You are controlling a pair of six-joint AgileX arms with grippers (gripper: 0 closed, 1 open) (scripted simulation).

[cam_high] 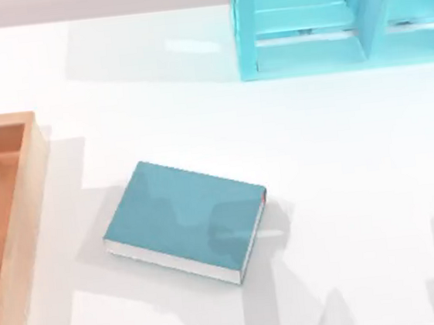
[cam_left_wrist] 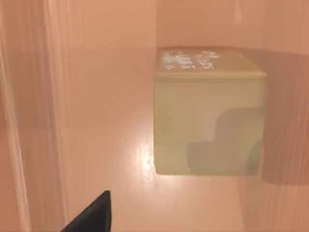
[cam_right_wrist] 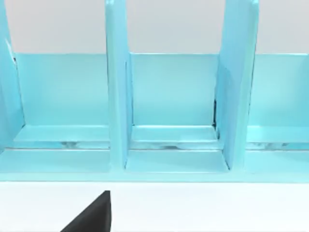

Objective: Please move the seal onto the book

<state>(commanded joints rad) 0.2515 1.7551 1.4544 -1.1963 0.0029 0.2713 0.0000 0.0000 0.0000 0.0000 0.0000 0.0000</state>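
We find the book (cam_high: 182,213) mid-worktop (cam_high: 360,194), a tray (cam_high: 22,229) at its left edge, the shelf unit (cam_high: 305,37) behind right.

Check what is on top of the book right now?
Nothing lies on the book's teal cover, just shadows. The seal stands on an orange-tan surface in the left wrist view. What lies under the book is covered.

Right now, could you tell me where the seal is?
In the left wrist view the seal stands on an orange-tan surface, close to the left gripper's finger; that surface matches the wooden tray at the table's left.
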